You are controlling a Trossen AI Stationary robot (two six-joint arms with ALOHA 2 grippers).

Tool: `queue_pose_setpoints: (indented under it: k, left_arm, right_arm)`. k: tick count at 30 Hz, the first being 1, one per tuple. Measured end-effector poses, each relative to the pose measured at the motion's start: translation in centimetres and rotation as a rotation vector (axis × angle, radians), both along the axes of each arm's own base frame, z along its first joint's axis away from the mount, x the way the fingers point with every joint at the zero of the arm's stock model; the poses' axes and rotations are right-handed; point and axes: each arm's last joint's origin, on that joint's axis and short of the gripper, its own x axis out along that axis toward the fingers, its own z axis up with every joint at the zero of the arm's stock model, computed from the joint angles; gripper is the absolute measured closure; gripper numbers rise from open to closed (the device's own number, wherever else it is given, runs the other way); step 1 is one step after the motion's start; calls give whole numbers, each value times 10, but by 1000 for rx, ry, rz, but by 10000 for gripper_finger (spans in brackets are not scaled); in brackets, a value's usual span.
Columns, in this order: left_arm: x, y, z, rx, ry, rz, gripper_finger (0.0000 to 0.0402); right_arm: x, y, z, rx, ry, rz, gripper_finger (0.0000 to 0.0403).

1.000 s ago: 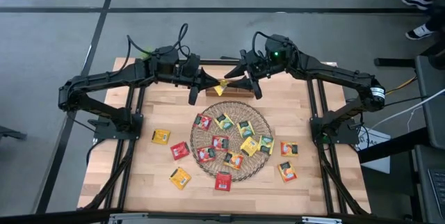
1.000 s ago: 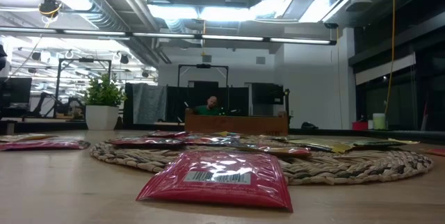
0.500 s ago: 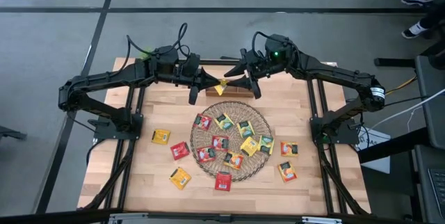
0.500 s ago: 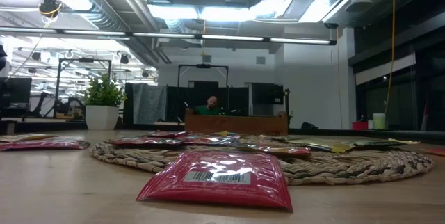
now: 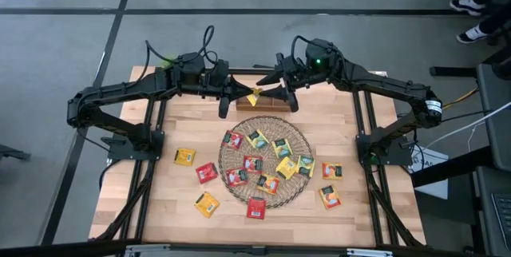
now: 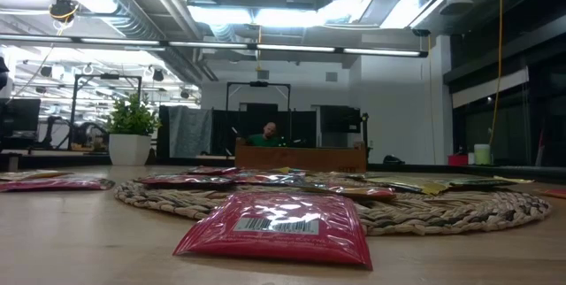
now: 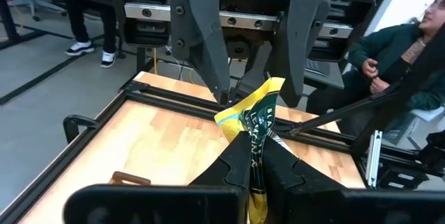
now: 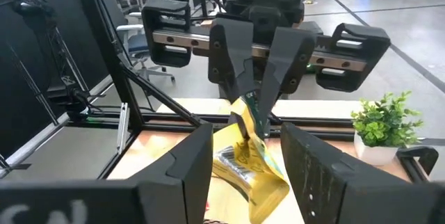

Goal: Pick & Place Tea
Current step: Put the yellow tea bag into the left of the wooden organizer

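Observation:
A yellow tea sachet (image 5: 255, 97) hangs in the air over the wooden box (image 5: 262, 106) at the table's far edge. My left gripper (image 5: 244, 96) is shut on it. My right gripper (image 5: 272, 91) faces it, open. Its fingers (image 7: 201, 40) stand on either side of the sachet's free end (image 8: 252, 172), and no touch shows. More red, yellow and orange tea sachets lie flat on the round wicker mat (image 5: 297, 133) and on the table around it. Neither gripper shows in the low view. My left gripper pinches the yellow sachet between its two fingers (image 7: 233, 158), at the end nearest it (image 7: 256, 135). The fingers come nearly level from the table's left. The sachet stands on edge, sticks out past the fingertips toward my right gripper and is clear of the box and table.
Loose sachets (image 5: 330, 197) lie left of the mat (image 5: 185, 156), near the front edge (image 5: 255, 207) and right of the mat. A potted plant (image 8: 384, 130) stands at the table's far left corner. A seated person (image 7: 407, 50) is beyond the right side.

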Motion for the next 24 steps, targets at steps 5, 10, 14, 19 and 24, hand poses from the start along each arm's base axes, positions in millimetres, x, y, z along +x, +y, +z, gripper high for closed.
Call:
queue_pose_setpoints:
  k: [5,10,14,19,24]
  left_arm:
    - [0,1,0,5,1,27,396]
    - [0,1,0,5,1,27,395]
    - [0,2,0,10,3,53,396]
    - [0,2,1,12,-5,53,395]
    - [0,2,1,12,-5,52,396]
  right_arm:
    - [0,-1,0,-9,2,-32,234]
    - [0,-1,0,-23,0,-45,234]
    - [1,-2,-1,-32,-1,-43,234]
    - [5,-3,-5,-29,5,-43,234]
    - [8,-4,-7,-25,12,-43,234]
